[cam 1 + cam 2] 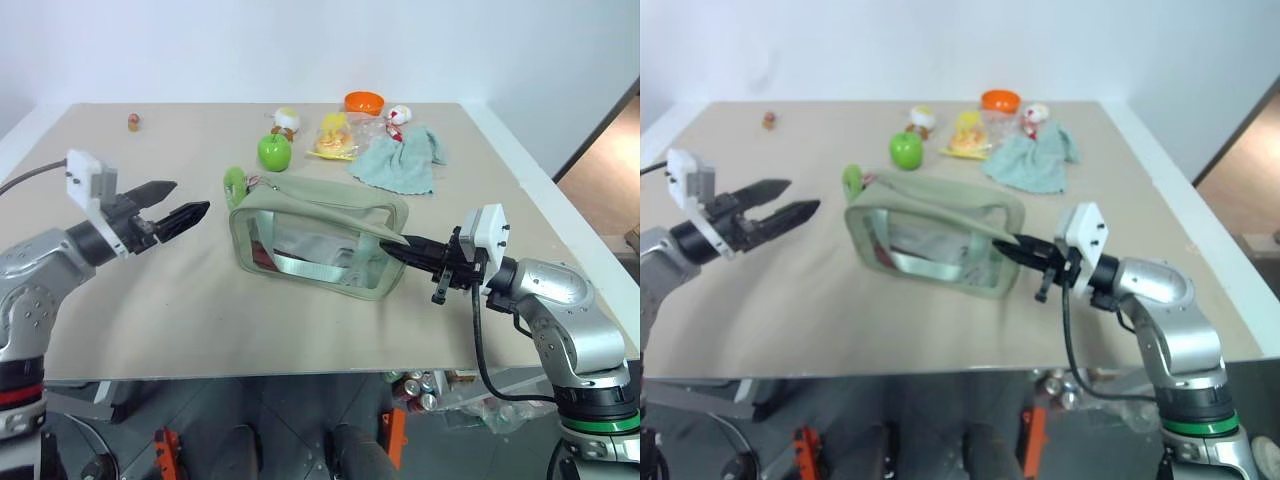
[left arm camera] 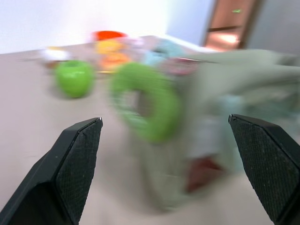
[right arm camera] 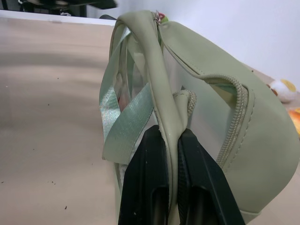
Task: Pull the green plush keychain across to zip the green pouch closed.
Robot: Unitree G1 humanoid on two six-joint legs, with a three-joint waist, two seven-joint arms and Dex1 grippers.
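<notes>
The beige tabletop [image 1: 200,320] lies bare along its near edge in front of the large sage-green fabric pouch with a clear window panel [image 1: 318,238], which stands upright near the middle. The right gripper [image 1: 392,247] reaches in level from the right, its black fingers pinched tight on the pouch's top edge near its right end. The left gripper [image 1: 180,205] hovers above bare table left of the pouch, pointing toward it, fingers spread wide and holding nothing. The small lime-green fuzzy plush keychain [image 1: 234,185] hangs at the pouch's upper left corner. Further back sit a glossy green apple [image 1: 274,151], a pale teal cloth [image 1: 405,160] and an orange bowl [image 1: 364,102].
</notes>
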